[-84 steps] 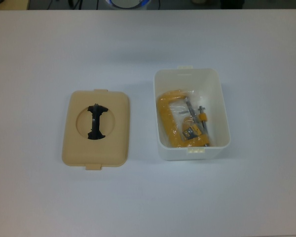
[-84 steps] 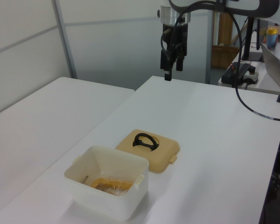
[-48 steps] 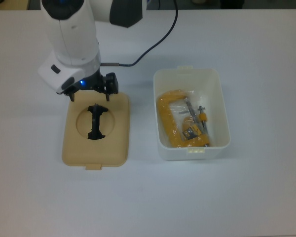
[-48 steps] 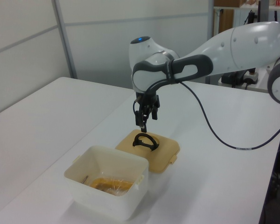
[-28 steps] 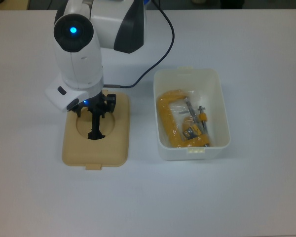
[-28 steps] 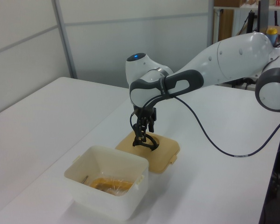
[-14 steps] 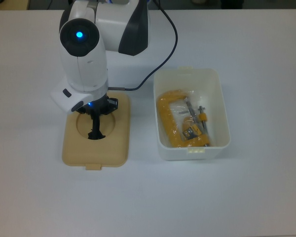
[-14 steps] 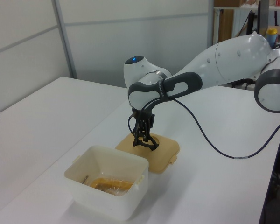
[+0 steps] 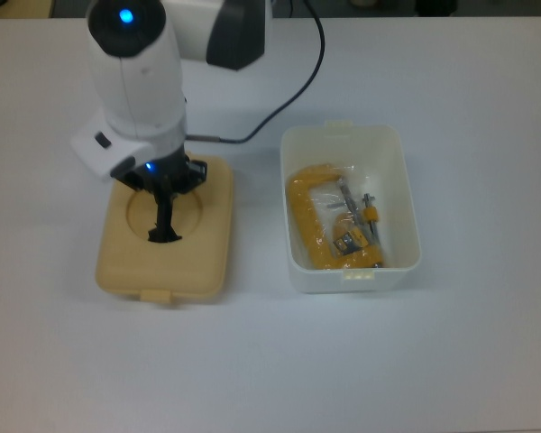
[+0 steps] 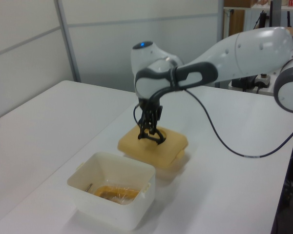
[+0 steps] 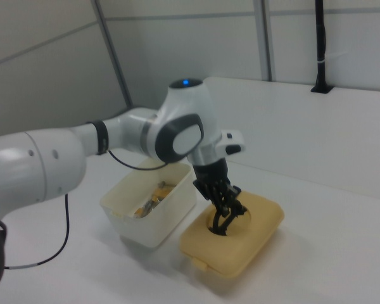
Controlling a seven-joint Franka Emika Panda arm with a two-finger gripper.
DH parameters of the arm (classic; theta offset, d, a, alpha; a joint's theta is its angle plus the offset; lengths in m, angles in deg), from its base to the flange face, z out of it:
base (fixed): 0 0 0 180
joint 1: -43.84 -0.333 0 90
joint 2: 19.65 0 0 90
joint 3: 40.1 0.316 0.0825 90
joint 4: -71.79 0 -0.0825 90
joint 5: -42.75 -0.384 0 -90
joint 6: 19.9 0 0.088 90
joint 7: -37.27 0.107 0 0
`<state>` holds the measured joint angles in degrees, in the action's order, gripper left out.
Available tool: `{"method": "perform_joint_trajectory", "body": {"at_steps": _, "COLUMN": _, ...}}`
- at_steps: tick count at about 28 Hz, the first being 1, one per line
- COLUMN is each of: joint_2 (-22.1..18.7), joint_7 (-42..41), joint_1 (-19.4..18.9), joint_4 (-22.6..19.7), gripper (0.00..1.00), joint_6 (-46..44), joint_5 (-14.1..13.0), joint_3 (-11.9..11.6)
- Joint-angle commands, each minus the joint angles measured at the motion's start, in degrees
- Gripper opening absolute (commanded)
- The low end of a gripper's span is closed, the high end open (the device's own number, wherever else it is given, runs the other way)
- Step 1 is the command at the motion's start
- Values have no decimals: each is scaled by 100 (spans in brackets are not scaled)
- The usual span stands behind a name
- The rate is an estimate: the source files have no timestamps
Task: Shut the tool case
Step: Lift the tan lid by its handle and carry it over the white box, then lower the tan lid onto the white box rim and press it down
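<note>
Claw: our black two-finger claw (image 9: pixel 165 191) pinches the black handle (image 10: pixel 152 135) in the round recess of the tan plastic lid (image 9: pixel 165 236).
Lid: we see it lifted off the white counter (image 9: pixel 451 361), level, a shadow beneath it in the left view.
Case: our small white rectangular plastic box (image 9: pixel 351 208) with rounded corners sits open at 3 o'clock of the lid in the top view, apart from it.
Contents: a yellow clamp (image 9: pixel 311 216) in clear wrap lies inside the box.
</note>
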<state>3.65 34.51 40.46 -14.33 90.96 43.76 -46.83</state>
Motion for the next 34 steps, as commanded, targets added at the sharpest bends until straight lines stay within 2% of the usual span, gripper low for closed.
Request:
{"method": "perform_joint_trajectory", "body": {"at_steps": 1, "joint_2": -650, "joint_7": -181, "joint_1": 30, "joint_4": -1, "gripper": 0, "joint_6": -599, "joint_5": -144, "joint_3": -30}}
{"method": "perform_joint_trajectory", "body": {"at_steps": 6, "joint_2": -818, "joint_7": -182, "joint_1": 22, "joint_4": 253, "gripper": 0, "joint_6": -995, "joint_5": -277, "joint_3": -39}}
{"method": "perform_joint_trajectory", "body": {"at_steps": 9, "joint_2": -844, "joint_7": -155, "joint_1": -5, "joint_4": 543, "gripper": 0, "joint_6": -1294, "joint_5": -347, "joint_3": -30}}
{"method": "perform_joint_trajectory", "body": {"at_steps": 14, "joint_2": -941, "joint_7": 55, "joint_1": -119, "joint_4": 684, "gripper": 0, "joint_6": -1418, "joint_5": -383, "joint_3": -4}}
{"method": "perform_joint_trajectory", "body": {"at_steps": 27, "joint_2": -915, "joint_7": 881, "joint_1": -1216, "joint_4": 685, "gripper": 0, "joint_6": -1418, "joint_5": -303, "joint_3": -22}}
{"method": "perform_joint_trajectory", "body": {"at_steps": 34, "joint_2": -792, "joint_7": 1057, "joint_1": -1464, "joint_4": 685, "gripper": 0, "joint_6": -1392, "joint_5": -277, "joint_3": -4}}
